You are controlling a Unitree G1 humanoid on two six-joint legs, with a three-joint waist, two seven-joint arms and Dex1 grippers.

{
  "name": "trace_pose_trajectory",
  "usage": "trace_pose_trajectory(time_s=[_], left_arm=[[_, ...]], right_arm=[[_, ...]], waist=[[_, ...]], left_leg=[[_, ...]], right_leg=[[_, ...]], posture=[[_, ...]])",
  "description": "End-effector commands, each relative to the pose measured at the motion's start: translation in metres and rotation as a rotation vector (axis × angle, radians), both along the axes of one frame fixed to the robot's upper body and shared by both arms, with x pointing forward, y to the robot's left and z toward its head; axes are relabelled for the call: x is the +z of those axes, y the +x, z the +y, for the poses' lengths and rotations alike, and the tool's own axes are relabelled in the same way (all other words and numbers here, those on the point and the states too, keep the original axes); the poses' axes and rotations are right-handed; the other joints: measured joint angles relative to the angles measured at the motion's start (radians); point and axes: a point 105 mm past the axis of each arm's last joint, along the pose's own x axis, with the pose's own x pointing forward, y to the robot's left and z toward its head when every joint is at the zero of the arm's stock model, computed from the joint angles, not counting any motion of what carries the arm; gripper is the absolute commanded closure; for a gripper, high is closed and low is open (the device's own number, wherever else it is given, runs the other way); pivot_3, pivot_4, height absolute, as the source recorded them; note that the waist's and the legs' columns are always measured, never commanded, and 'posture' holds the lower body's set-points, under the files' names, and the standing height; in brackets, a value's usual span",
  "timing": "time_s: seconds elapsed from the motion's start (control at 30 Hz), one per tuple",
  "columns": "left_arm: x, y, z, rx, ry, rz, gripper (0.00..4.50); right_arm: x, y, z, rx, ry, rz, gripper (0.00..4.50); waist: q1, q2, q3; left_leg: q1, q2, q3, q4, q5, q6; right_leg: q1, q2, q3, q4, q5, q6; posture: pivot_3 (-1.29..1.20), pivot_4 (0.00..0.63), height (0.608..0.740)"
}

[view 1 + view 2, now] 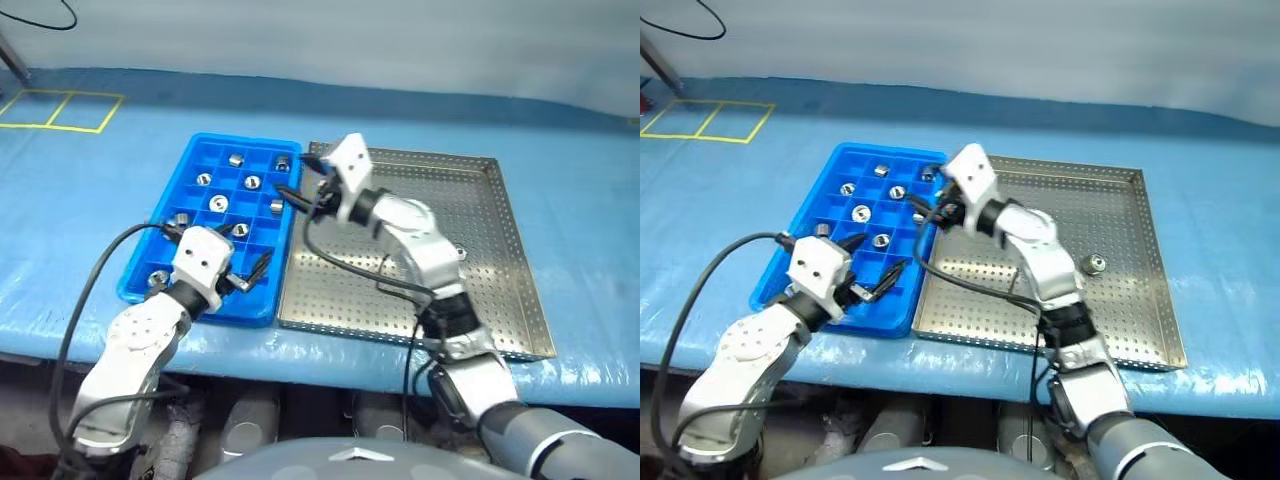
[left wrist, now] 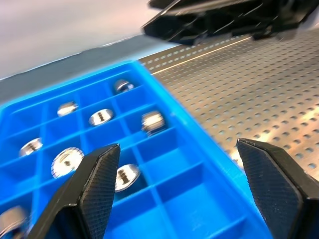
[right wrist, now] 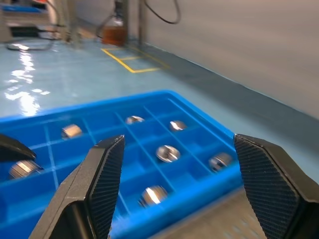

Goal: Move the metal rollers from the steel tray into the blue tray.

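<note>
The left gripper (image 1: 872, 268) sits at the end of a bent left arm, its two black fingers (image 2: 94, 184) spread wide apart with nothing between them, pointing forward and toward the robot's right. The right arm reaches forward with the forearm angled inward, so the right gripper (image 1: 923, 210) points toward the robot's left. Its fingers (image 3: 104, 174) also stand well apart and hold nothing. The right gripper is farther out than the left one, and its fingertips show past the left fingers in the left wrist view.
</note>
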Motion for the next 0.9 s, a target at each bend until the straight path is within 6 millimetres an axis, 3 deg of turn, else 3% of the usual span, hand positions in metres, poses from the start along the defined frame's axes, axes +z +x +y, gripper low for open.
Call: trace_pose_trajectory(time_s=[0.03, 0.17, 0.27, 0.4, 0.67, 0.9], left_arm=[[0.01, 0.009, -0.017, -0.091, -0.009, -0.042, 0.38], [0.014, 0.02, -0.034, -0.172, -0.014, -0.057, 0.38], [0.016, 0.023, -0.046, -0.222, -0.017, -0.068, 0.38], [0.016, 0.024, -0.053, -0.251, -0.012, -0.071, 0.38], [0.011, 0.02, -0.043, -0.216, 0.0, -0.058, 0.38], [0.006, 0.018, -0.036, -0.184, 0.002, -0.047, 0.38]], right_arm=[[0.004, -0.012, -0.038, -0.131, -0.059, -0.023, 0.84], [-0.014, -0.019, -0.082, -0.283, -0.103, 0.055, 0.84], [-0.028, -0.01, -0.112, -0.437, -0.002, 0.14, 0.84], [-0.051, 0.0, -0.136, -0.563, 0.067, 0.231, 0.84], [-0.077, 0.008, -0.13, -0.569, 0.101, 0.319, 0.84], [-0.08, 0.01, -0.117, -0.529, 0.11, 0.337, 0.84]], waist=[[-0.02, 0.0, 0.0], [-0.067, 0.0, 0.0], [-0.102, 0.0, 0.0], [-0.135, -0.001, 0.0], [-0.167, -0.001, 0.0], [-0.157, -0.001, 0.0]], left_leg=[[0.0, 0.001, 0.0, 0.0, 0.0, 0.0], [0.002, 0.002, 0.005, -0.001, 0.0, 0.0], [0.003, 0.002, 0.012, 0.0, -0.001, 0.002], [0.004, 0.001, 0.019, 0.002, -0.001, 0.006], [0.004, 0.001, 0.023, 0.002, -0.001, 0.008], [0.005, 0.001, 0.022, 0.003, -0.001, 0.009]], right_leg=[[0.0, 0.001, 0.0, 0.0, 0.0, 0.0], [0.0, 0.001, 0.004, 0.001, -0.001, 0.002], [0.0, 0.003, 0.011, 0.001, -0.001, 0.008], [0.002, 0.004, 0.018, 0.001, 0.001, 0.013], [0.002, 0.005, 0.023, 0.001, 0.003, 0.015], [0.0, 0.005, 0.024, 0.0, 0.003, 0.016]], posture=[[-0.15, 0.15, 0.74], [-0.21, 0.15, 0.74], [-0.23, 0.15, 0.74], [-0.23, 0.15, 0.74], [-0.18, 0.15, 0.74], [-0.17, 0.15, 0.74]])
